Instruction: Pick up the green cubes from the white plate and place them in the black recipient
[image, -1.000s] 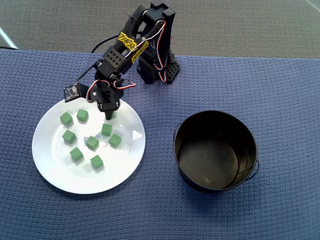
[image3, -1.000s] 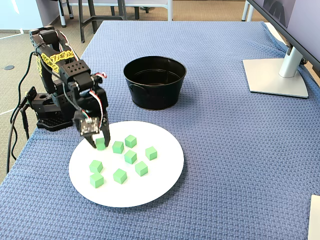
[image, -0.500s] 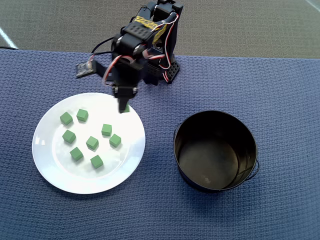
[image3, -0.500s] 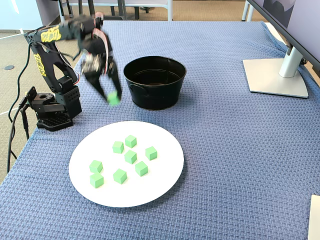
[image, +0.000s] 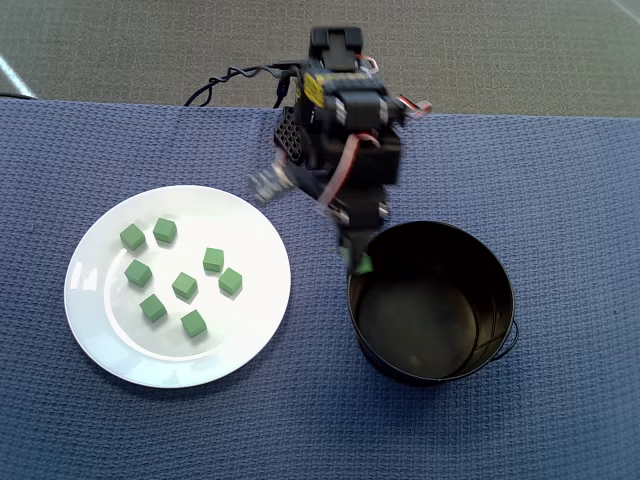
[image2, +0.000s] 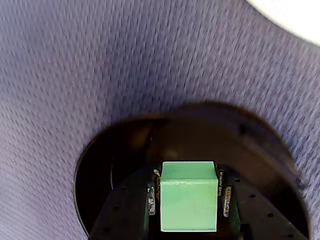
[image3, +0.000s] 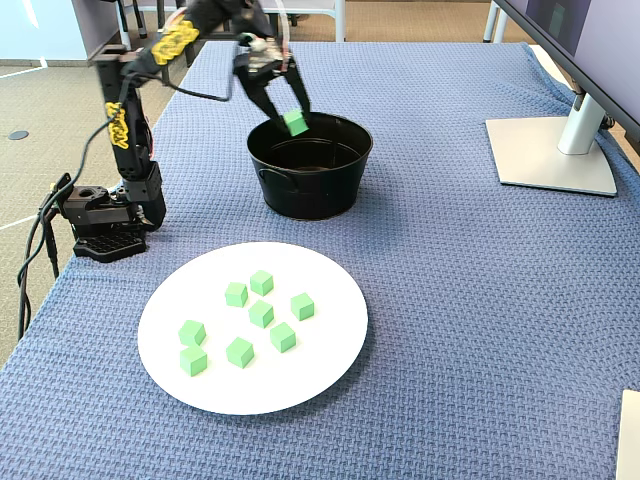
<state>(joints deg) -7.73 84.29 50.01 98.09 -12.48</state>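
Black two-finger gripper (image3: 292, 118) has its fingers (image3: 262, 105) clamped on one small matte green cube (image3: 295, 123), held above the near-arm rim of the round glossy black metal pot (image3: 310, 180); wrist view shows the cube (image2: 188, 196) over the pot's dark opening (image2: 125, 155); eight more green cubes (image: 184, 286) lie loose on the large round white plate (image: 255, 215), left of the pot in the overhead view; both sit on the blue woven cloth covering the bench (image: 560, 190); grey monitor stand (image3: 555, 155) at right in the fixed view.

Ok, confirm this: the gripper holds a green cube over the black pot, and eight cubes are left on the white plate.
Yes, eight: the overhead view shows eight green cubes left on the white plate. The rest stands: the gripper holds a green cube over the black pot.
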